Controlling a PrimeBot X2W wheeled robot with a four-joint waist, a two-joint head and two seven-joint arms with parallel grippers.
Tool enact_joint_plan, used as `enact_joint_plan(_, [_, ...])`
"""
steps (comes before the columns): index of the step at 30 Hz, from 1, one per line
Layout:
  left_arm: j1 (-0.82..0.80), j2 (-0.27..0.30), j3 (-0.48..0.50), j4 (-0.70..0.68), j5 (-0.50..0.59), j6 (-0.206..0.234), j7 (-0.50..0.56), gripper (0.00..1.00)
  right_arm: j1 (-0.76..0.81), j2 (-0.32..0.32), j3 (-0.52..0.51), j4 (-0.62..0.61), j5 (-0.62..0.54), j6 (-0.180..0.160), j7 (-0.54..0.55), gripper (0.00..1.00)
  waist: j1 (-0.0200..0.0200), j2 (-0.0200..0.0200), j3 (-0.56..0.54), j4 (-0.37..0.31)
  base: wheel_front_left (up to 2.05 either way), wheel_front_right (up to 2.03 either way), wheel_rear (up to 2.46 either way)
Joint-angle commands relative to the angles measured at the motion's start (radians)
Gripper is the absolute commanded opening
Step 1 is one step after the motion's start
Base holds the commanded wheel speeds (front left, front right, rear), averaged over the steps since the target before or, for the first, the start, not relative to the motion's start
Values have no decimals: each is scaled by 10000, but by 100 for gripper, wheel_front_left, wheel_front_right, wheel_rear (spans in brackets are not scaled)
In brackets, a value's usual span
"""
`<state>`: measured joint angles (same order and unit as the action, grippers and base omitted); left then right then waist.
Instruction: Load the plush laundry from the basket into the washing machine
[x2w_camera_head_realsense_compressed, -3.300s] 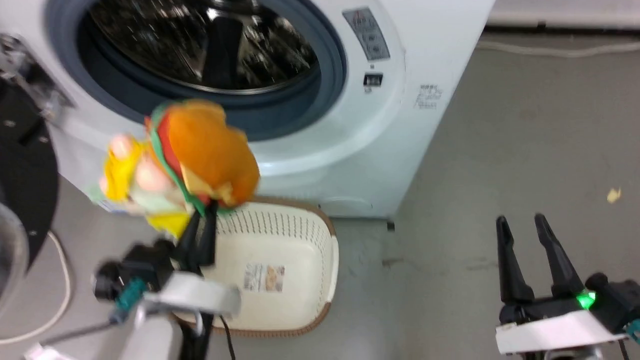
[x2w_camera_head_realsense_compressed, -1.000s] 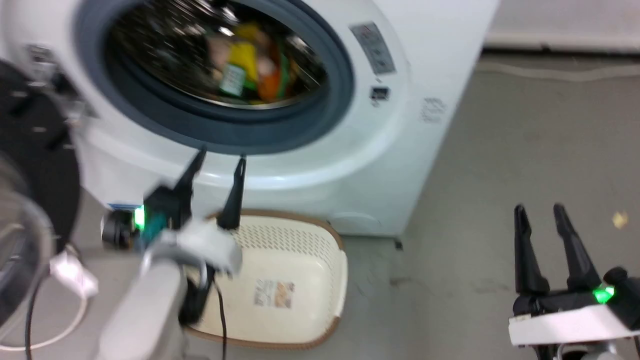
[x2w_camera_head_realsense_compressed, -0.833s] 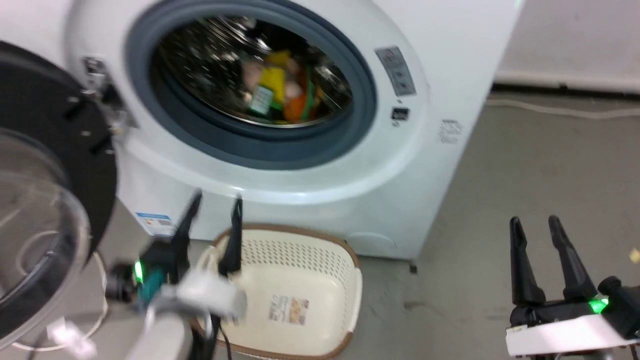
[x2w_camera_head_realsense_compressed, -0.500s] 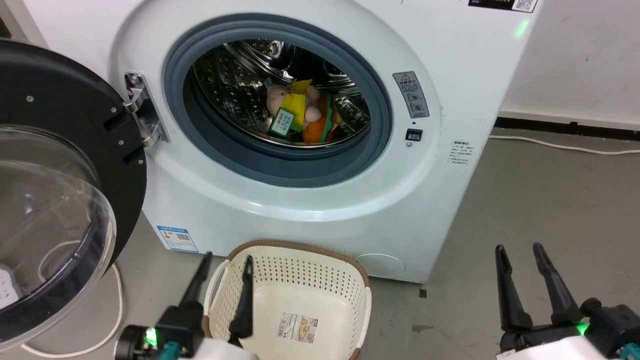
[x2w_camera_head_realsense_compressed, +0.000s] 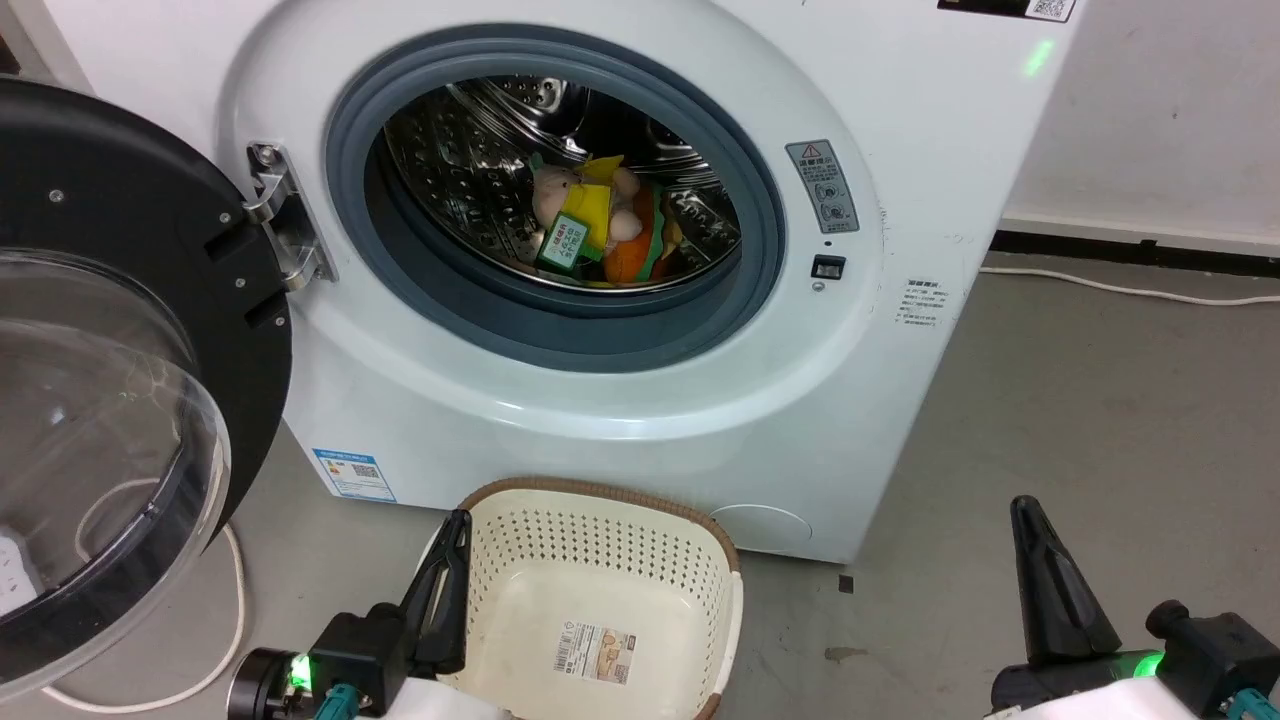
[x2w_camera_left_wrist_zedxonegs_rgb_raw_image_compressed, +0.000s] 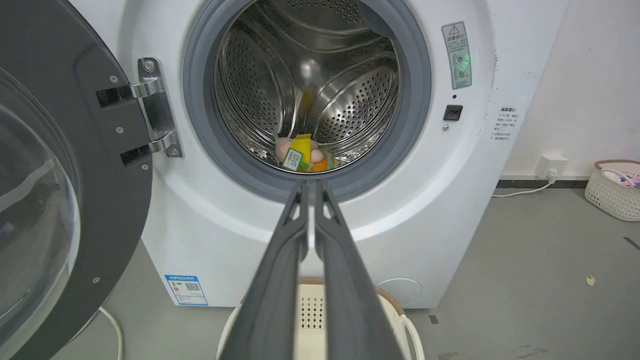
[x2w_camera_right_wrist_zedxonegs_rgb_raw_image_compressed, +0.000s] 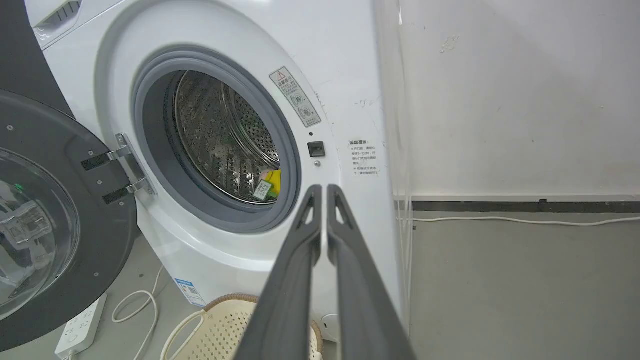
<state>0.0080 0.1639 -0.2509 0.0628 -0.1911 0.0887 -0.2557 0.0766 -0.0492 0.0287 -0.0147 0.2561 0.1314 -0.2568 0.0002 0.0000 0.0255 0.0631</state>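
The plush laundry (x2w_camera_head_realsense_compressed: 590, 235) lies inside the washing machine (x2w_camera_head_realsense_compressed: 640, 400), on the steel drum's floor: a pink doll in yellow with a green tag beside an orange hamburger plush (x2w_camera_head_realsense_compressed: 630, 262). It shows small in the left wrist view (x2w_camera_left_wrist_zedxonegs_rgb_raw_image_compressed: 301, 156) and as a yellow scrap in the right wrist view (x2w_camera_right_wrist_zedxonegs_rgb_raw_image_compressed: 267, 186). The cream basket (x2w_camera_head_realsense_compressed: 600, 520) stands on the floor before the washer with just a paper label (x2w_camera_head_realsense_compressed: 600, 651) inside. My left gripper (x2w_camera_head_realsense_compressed: 452, 532) is shut and empty over the basket's left rim. At the lower right my right gripper (x2w_camera_head_realsense_compressed: 1025, 515) is shut, holding nothing.
The round glass door (x2w_camera_head_realsense_compressed: 110, 400) hangs open at the left on its hinge (x2w_camera_head_realsense_compressed: 280, 230). A white cable (x2w_camera_head_realsense_compressed: 230, 640) and a power strip (x2w_camera_right_wrist_zedxonegs_rgb_raw_image_compressed: 82, 327) lie on the floor under it. Another basket (x2w_camera_left_wrist_zedxonegs_rgb_raw_image_compressed: 615, 187) stands by the far wall.
My left gripper let go of the plush bundle inside the drum, drew back and went from open to shut. The right gripper has shut too. The camera tilted up.
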Motion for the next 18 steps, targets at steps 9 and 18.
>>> enact_joint_plan(9, [-6,-87,193,-48,147,-66,196,0,-58,-1,-26,11,-197,-1,195,0,-1,0,-19,-47,0,0,0])
enact_joint_plan(18, [-12,-169,373,-93,284,-130,380,0,-113,-2,-46,22,-380,-1,380,0,-1,0,-38,-93,0,0,0])
